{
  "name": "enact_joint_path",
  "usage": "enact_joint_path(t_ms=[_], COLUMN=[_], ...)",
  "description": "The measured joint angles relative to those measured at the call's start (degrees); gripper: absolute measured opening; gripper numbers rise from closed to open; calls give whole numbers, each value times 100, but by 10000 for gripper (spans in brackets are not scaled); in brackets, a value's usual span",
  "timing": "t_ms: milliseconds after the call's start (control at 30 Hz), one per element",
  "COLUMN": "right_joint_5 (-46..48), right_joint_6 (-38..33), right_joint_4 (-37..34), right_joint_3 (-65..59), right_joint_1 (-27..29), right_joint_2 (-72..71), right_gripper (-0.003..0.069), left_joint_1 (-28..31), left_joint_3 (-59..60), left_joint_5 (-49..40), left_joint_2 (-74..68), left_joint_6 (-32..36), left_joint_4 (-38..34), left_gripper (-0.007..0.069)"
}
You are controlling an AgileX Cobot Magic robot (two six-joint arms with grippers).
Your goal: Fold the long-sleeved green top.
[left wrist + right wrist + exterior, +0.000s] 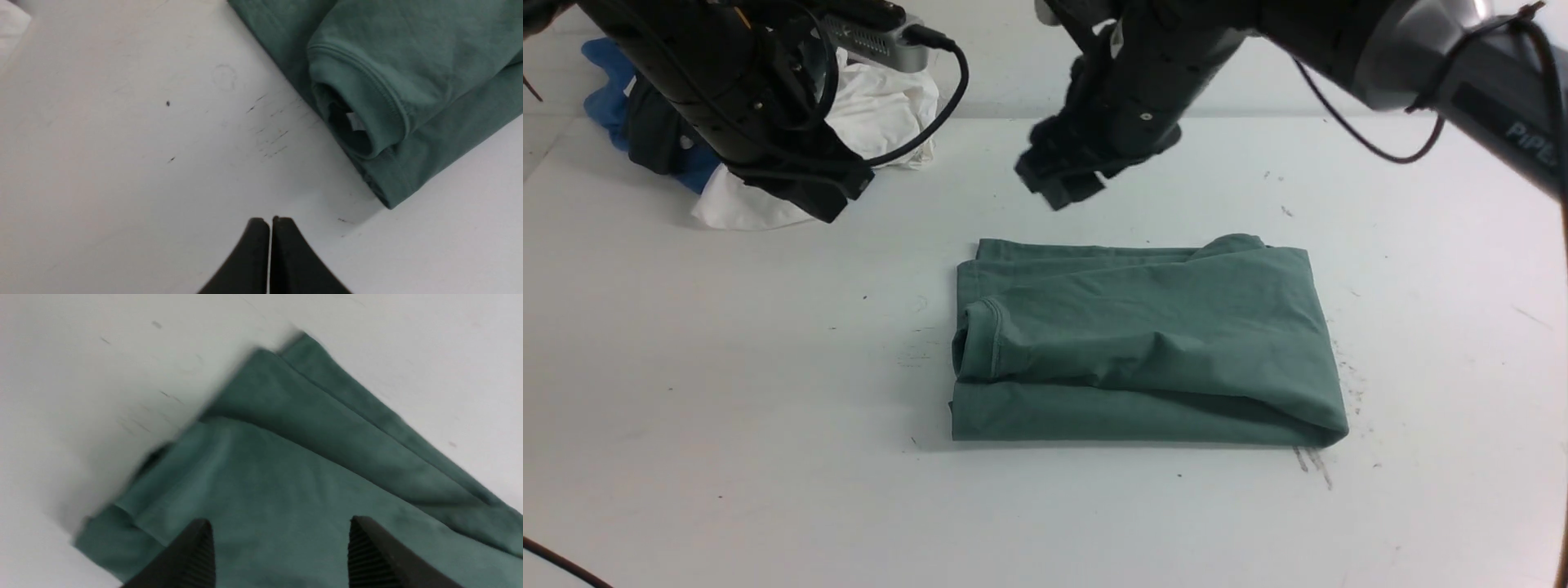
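Green cloth lies folded into a rough rectangle before you: the top (1143, 327) sits around the middle of the white table (768, 425), its ribbed neckline toward your left and a loose fold bunched across it. Your left gripper (843, 204) has its fingers fully together, holding nothing, above the table short of the far left corner, where white cloth (882, 106) and blue cloth (609, 82) are piled. Your right gripper (1072, 189) hovers above the top, fingers spread wide and empty.
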State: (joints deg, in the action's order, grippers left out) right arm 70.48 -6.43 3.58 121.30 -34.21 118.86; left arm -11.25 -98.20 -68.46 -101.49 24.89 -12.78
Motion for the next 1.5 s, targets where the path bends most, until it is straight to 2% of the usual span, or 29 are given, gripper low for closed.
enact_joint_path(t_ms=[67,100,133,200,233,300,433,567,767,933,1100,1233,1367,1500], right_joint_5=[55,72,70,70,64,-9,-489,-1244,-2311,-2448,-2436,-2538,-2565,-2554], right_joint_6=[145,246,265,470,550,594,601,510,471,429,366,361,333,328], right_joint_4=[383,485,502,618,623,561,52,-454,-686,-699,-702,-631,-527,-506], right_joint_3=[-360,-527,-561,-949,-1149,-1442,-2175,-3012,-3845,-3953,-4047,-4047,-4047,-4083], right_joint_1=[142,236,257,591,791,1067,1614,1903,1966,1966,1966,1966,1966,1966], right_joint_2=[0,0,6,6,-9,-48,-184,-170,-21,-138,-839,-1941,-3213,-4306], right_gripper=[254,204,183,70,31,3,-12,-14,-14,-14,-14,-14,-14,-14], left_joint_1=[-136,-222,-241,-502,-650,-848,-1204,-1276,-1270,-1270,-1276,-1263,-1263,-1259], left_joint_3=[0,0,0,0,0,0,0,0,-86,-129,-3,10,4,4], left_joint_5=[68,111,111,174,244,368,742,910,815,751,462,350,18,-235], left_joint_2=[-21,-52,-52,-245,-384,-615,-1243,-1888,-2527,-2515,-2081,-1081,106,1049], left_joint_6=[18,25,25,64,75,116,210,187,-153,-194,-199,-285,-662,-864], left_joint_4=[-145,-182,-189,-207,-207,-201,-206,-175,143,184,343,658,1158,1322], left_gripper=[-8,-8,-8,-8,-8,-8,-8,-8,-8,-8,-8,-8,-8,-8])
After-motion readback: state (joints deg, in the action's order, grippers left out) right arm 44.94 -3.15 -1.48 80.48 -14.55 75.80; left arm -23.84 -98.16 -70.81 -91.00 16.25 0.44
